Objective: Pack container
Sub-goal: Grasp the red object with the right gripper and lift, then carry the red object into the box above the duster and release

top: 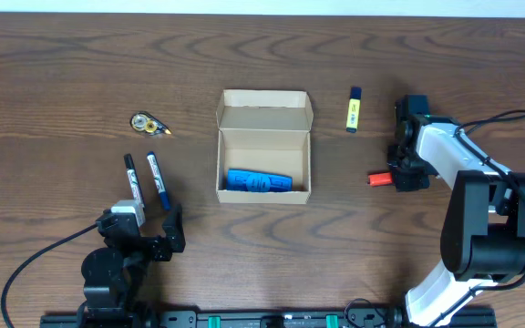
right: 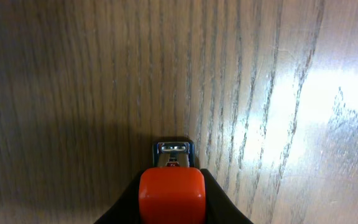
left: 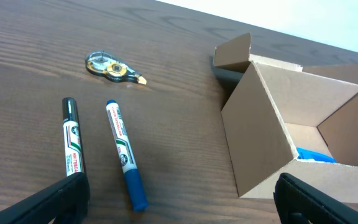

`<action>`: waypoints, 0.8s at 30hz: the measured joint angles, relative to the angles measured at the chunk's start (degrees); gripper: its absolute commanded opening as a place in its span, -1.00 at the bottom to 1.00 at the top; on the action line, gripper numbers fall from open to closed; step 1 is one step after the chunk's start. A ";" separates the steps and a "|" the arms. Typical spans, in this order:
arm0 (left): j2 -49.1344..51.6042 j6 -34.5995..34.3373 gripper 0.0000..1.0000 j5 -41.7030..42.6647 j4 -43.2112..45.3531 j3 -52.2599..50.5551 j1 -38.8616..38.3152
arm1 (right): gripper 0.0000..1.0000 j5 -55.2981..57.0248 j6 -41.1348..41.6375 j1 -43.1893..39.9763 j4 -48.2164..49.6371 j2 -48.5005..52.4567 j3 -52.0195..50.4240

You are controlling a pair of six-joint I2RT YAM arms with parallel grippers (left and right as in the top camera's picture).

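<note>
The container [top: 264, 148] is an open tan cardboard box at mid-table, its lid flap folded back, with a blue item [top: 258, 181] lying inside. From the left wrist view the container [left: 266, 124] stands to the right and a bit of the blue item [left: 316, 154] shows in it. My right gripper [top: 401, 173] is right of the box, low over the table. In the overhead view the right gripper [right: 171, 190] is shut on a small orange stapler [right: 171, 186], whose tip [top: 378, 179] pokes out leftward. My left gripper [top: 144, 239] stands open near the front left edge, holding nothing [left: 182, 208].
A yellow highlighter [top: 355, 109] lies behind the right gripper. At the left are a correction tape [top: 149, 123], a black marker [top: 133, 179] and a blue marker [top: 159, 179], just ahead of the left gripper. The left wrist view shows the tape [left: 112, 66], black marker [left: 72, 140] and blue marker [left: 124, 152].
</note>
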 measured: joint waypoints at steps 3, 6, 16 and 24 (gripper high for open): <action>0.00 0.00 0.91 0.00 0.00 0.00 0.00 | -0.98 -0.83 -0.24 -0.20 -0.37 0.00 0.11; 0.00 0.00 0.91 0.00 0.00 0.00 0.00 | -0.98 -3.32 -2.60 -0.48 -0.61 -0.11 0.28; 0.00 0.00 0.91 0.00 0.00 0.00 0.00 | -0.97 -13.57 -21.18 -0.44 -3.67 -5.27 1.75; 0.00 0.00 0.91 0.00 0.02 0.00 0.00 | -0.98 -17.05 -41.55 2.91 4.20 -21.35 7.87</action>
